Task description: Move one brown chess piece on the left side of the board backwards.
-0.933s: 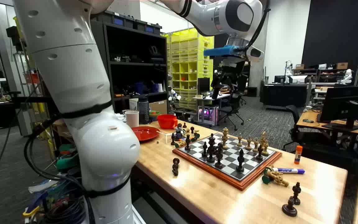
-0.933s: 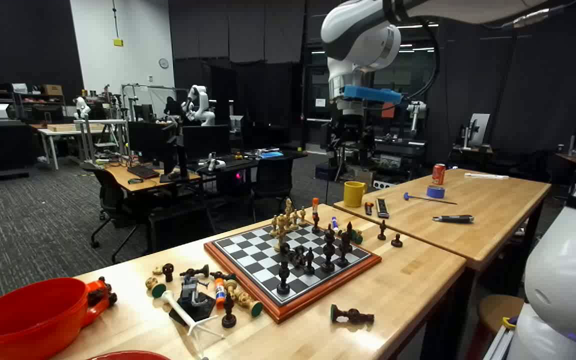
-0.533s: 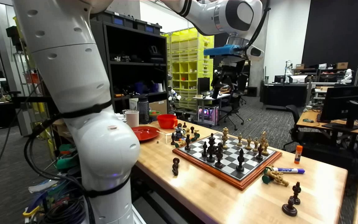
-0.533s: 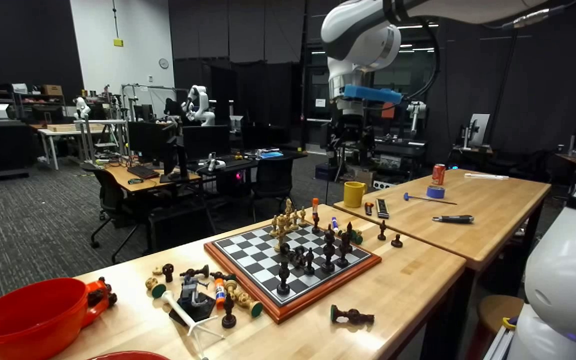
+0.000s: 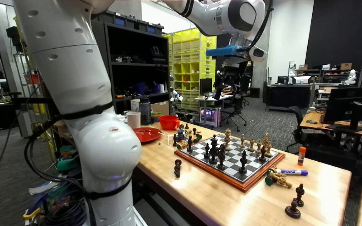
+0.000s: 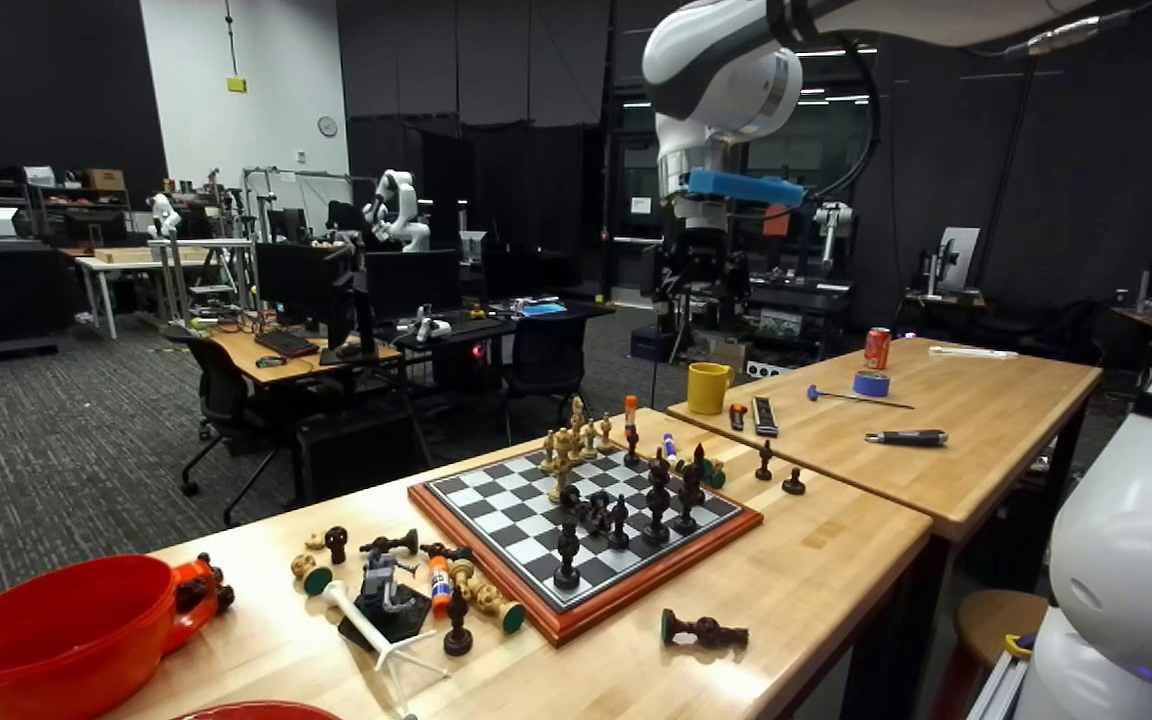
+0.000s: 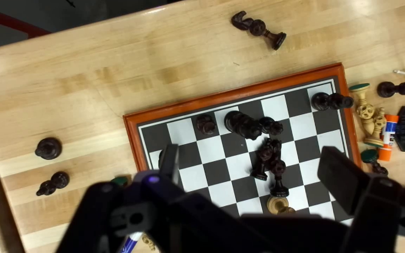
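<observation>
The chessboard (image 5: 212, 170) lies on the wooden table in both exterior views (image 6: 656, 575), and its rim also shows in the wrist view (image 7: 233, 95). Several dark brown pieces stand along its near side, among them a corner piece (image 5: 189, 144), also in an exterior view (image 6: 566, 556) and the wrist view (image 7: 323, 101). A tall brown piece (image 7: 243, 124) stands nearer the middle. Two brown pieces (image 7: 278, 174) lie toppled mid-board beside a light piece (image 7: 277, 204). My gripper (image 7: 255, 168) (image 5: 231, 91) is open and empty, high above the board. A finger partly hides another brown piece.
A brown piece (image 5: 177, 168) lies on the table in front of the board. Fallen pieces, a glue stick (image 6: 439, 586), a small tripod (image 6: 361, 615) and a red bowl (image 6: 61, 635) are beside one edge. A marker (image 5: 294, 172) and more pieces lie beside the opposite edge.
</observation>
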### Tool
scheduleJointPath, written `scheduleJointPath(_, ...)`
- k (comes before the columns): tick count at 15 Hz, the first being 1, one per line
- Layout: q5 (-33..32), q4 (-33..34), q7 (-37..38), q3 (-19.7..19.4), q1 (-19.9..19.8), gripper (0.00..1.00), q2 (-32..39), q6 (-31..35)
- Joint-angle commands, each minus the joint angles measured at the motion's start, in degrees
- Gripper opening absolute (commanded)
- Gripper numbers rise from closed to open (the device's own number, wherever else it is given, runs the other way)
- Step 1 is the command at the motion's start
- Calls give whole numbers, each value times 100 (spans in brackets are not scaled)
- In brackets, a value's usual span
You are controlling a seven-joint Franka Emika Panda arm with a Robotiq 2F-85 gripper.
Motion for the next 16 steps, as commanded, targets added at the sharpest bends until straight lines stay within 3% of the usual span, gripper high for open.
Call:
scheduleJointPath(1, 18, 36, 29, 72, -8, 100, 70, 7)
scheduleJointPath(7, 4, 67, -4, 254, 117, 100, 300, -24)
scheduleJointPath(16, -13, 395, 330, 622, 416, 100, 1162, 881)
